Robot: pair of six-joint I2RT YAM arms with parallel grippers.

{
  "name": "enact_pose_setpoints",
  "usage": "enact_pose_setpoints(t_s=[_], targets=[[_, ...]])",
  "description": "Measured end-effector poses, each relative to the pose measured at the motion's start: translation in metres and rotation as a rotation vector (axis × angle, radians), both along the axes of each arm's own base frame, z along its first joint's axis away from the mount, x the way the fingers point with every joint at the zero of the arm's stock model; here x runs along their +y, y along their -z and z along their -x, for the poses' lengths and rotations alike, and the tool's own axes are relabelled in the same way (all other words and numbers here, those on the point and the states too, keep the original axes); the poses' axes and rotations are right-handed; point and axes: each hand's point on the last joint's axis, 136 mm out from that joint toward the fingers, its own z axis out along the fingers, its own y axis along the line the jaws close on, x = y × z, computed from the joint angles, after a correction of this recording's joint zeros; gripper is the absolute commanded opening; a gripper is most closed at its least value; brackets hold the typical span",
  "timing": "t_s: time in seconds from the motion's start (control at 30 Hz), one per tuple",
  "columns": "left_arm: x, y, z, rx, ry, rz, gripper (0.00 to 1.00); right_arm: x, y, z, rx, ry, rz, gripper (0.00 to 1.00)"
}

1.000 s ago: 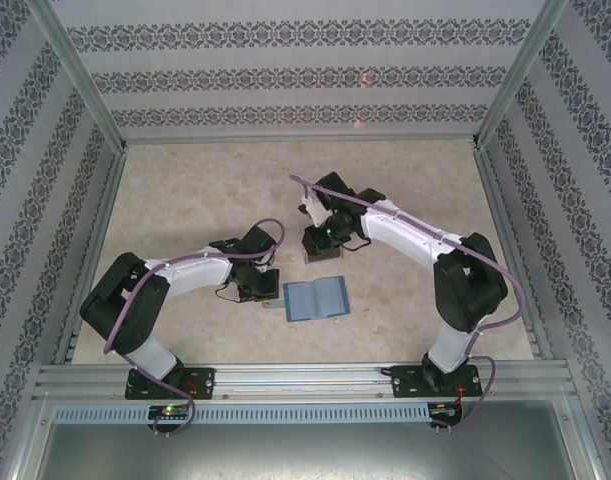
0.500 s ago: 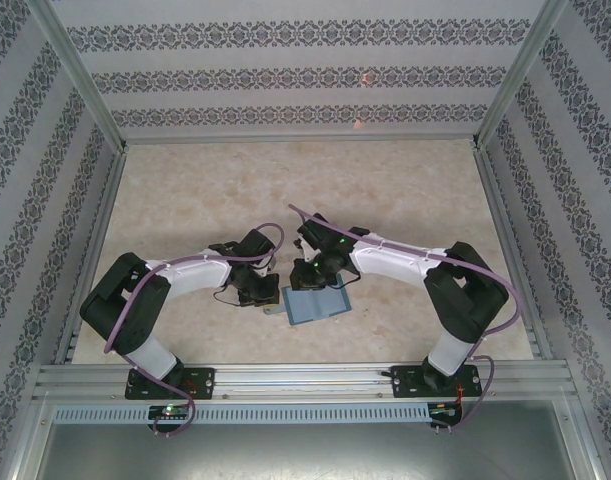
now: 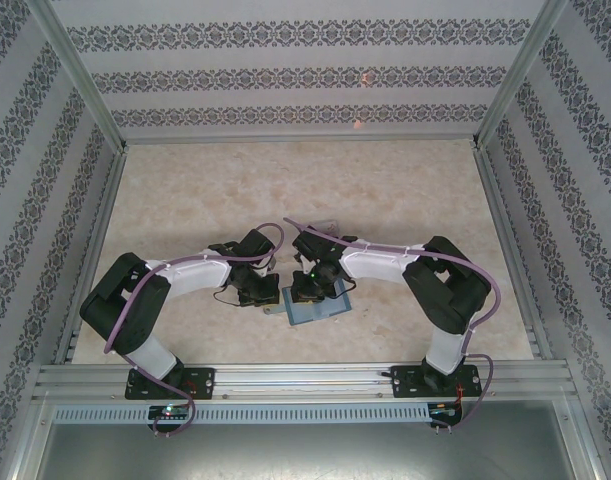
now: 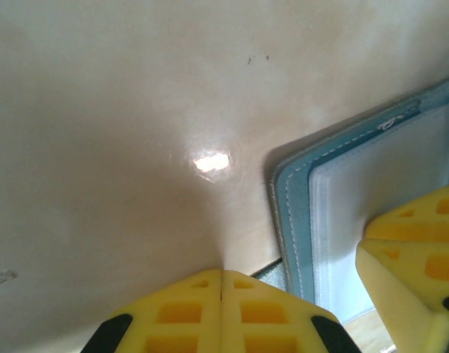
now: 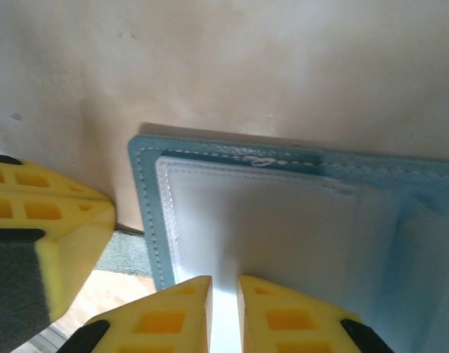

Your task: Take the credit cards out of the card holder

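The open teal card holder [image 3: 325, 309] lies on the beige marbled table [image 3: 385, 190].

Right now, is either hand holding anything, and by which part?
Cannot tell for the right hand: its tips stand slightly apart over the card holder. The left hand is shut, with nothing visibly held.

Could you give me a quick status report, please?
Left gripper shut beside the card holder's edge. Right gripper slightly open over its inner pocket. Card holder open, flat. Grippers close together.
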Motion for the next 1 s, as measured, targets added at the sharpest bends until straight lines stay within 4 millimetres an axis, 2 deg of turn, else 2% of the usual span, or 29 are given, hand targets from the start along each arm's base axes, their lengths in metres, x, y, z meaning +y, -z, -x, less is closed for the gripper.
enact_pose_setpoints(t_s=[0.37, 0.47, 0.57, 0.7, 0.87, 0.9, 0.93, 0.97, 1.0], targets=[[0.000, 0.000, 0.000, -0.001, 0.000, -0.001, 0.01, -0.023, -0.002, -0.004, -0.047, -0.005, 0.129, 0.22], [0.000, 0.000, -0.001, -0.005, 0.003, -0.003, 0.07, -0.026, -0.010, -0.006, -0.076, -0.011, 0.131, 0.26], [0.003, 0.000, -0.003, -0.016, 0.000, -0.014, 0.15, -0.029, -0.027, -0.013, -0.136, -0.011, 0.114, 0.36], [0.013, -0.005, -0.015, -0.074, -0.014, -0.045, 0.33, -0.044, -0.057, -0.035, -0.242, 0.028, 0.083, 0.59], [0.036, -0.022, -0.040, -0.187, -0.069, -0.107, 0.67, -0.101, -0.078, -0.066, -0.364, 0.139, 0.126, 0.85], [0.040, -0.026, -0.045, -0.208, -0.082, -0.115, 0.82, -0.115, -0.080, -0.070, -0.382, 0.165, 0.147, 0.89], [0.044, -0.030, -0.050, -0.228, -0.093, -0.122, 0.91, -0.123, -0.082, -0.073, -0.395, 0.182, 0.163, 0.94], [0.046, -0.032, -0.052, -0.240, -0.098, -0.127, 0.96, -0.128, -0.083, -0.075, -0.405, 0.188, 0.172, 0.98], [0.048, -0.033, -0.055, -0.251, -0.099, -0.135, 1.00, -0.133, -0.085, -0.077, -0.420, 0.194, 0.179, 0.98]])
